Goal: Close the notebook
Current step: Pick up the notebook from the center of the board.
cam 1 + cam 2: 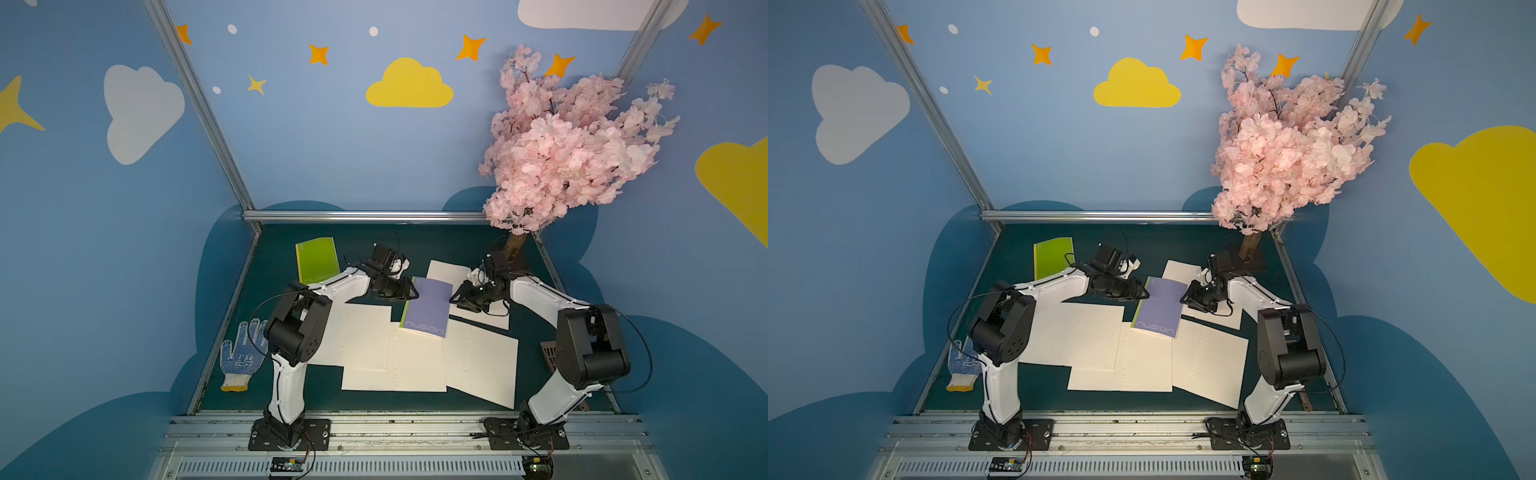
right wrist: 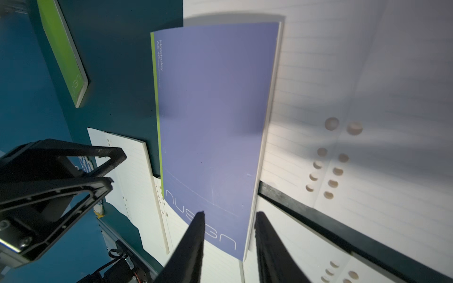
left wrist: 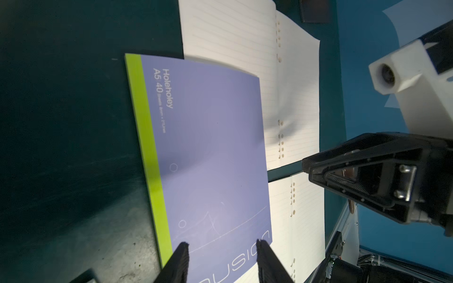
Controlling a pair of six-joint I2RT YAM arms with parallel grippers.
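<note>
The closed rectangular notebook, its matte purple cover slightly bowed, is seen between the left gripper and right gripper. Both pairs of black textured jaws are parted, with nothing gripped.

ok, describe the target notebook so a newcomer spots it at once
On the green table, before the pink blossom tree, open white-paged notebooks lie spread. At the centre one closed notebook lies partly on them. It alone has a purple cover with a lime spine strip; the green notebook, also closed, shows no purple.
</note>
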